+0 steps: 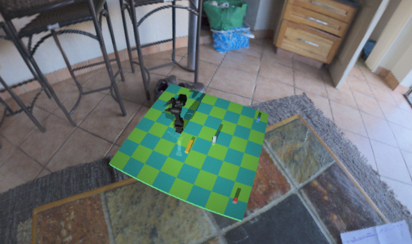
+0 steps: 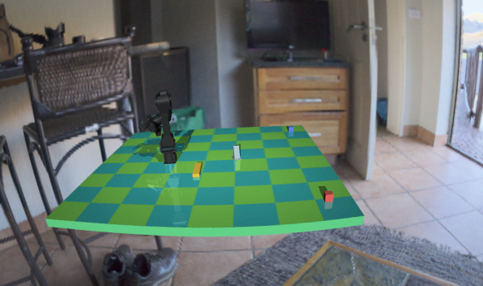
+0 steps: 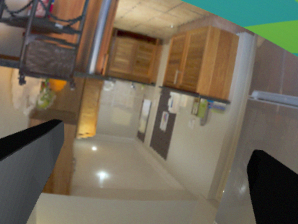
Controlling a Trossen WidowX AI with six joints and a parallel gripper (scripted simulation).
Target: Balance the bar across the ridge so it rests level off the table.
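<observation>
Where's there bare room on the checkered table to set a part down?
Roomiest: between white upright block and red cube. Another: between white block and blue cube. Crowded: orange bar beside arm base.

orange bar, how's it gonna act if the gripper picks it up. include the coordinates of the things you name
The orange bar [image 1: 189,146] [image 2: 197,170] is straight-edged, so probably stiff in the grip. Its flat faces suggest it would slide rather than roll if nudged. Being elongated, it may tilt if gripped near one end.

Glossy, smooth surface [image 1: 205,158] [image 2: 213,192]; shaggy, matt rug [image 1: 291,104] [image 2: 272,248]; wooden drawers [image 1: 306,41] [image 2: 302,99], visibly grained; woven, rough chair back [image 2: 83,73].
</observation>
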